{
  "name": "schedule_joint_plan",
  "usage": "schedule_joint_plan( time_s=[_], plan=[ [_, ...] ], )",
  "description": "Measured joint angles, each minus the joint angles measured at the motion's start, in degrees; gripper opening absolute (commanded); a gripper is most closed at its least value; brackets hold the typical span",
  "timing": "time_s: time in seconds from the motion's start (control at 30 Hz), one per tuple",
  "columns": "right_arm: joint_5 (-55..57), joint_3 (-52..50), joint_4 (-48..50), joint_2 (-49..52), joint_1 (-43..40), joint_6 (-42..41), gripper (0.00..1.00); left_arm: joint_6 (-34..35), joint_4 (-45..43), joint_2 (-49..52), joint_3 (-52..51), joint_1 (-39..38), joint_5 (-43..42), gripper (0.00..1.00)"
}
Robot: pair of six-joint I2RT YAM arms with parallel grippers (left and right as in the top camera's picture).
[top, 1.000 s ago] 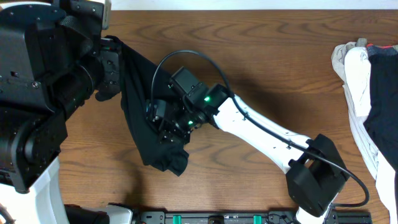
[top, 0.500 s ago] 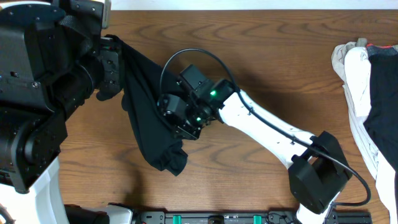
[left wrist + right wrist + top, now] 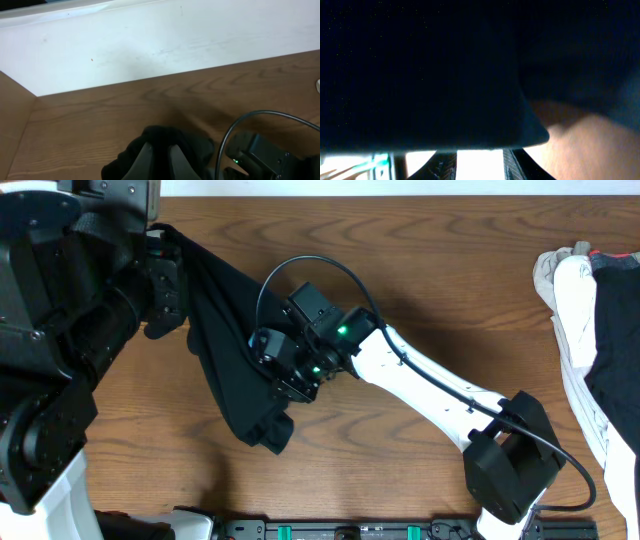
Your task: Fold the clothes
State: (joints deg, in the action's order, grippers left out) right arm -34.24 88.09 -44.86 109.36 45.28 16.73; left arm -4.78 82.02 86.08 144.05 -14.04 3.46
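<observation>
Plainly, brown wood-grain table [image 3: 450, 260] under black shirt [image 3: 225, 370] — white wall [image 3: 150, 45] beyond.

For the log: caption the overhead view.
Left fingers hold up the black shirt, right fingers at its middle; other clothes piled right.

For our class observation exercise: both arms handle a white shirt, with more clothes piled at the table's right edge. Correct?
No: the overhead view shows the shirt is black, not white. Both arms handle it, and more clothes are piled at the right edge of the table.
</observation>
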Motion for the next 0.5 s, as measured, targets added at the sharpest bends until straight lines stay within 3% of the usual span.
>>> schedule_joint_plan(
  time_s=[0.37, 0.5],
  plan=[
    [-3.15, -0.07, 9.84, 0.00, 1.40, -2.80, 0.42, 0.00, 0.02, -0.07, 0.00, 0.00, 0.00, 0.06],
    [-6.84, -0.07, 9.64, 0.00, 1.62, -2.84, 0.38, 0.00, 0.02, -0.07, 0.00, 0.00, 0.00, 0.06]
  ],
)
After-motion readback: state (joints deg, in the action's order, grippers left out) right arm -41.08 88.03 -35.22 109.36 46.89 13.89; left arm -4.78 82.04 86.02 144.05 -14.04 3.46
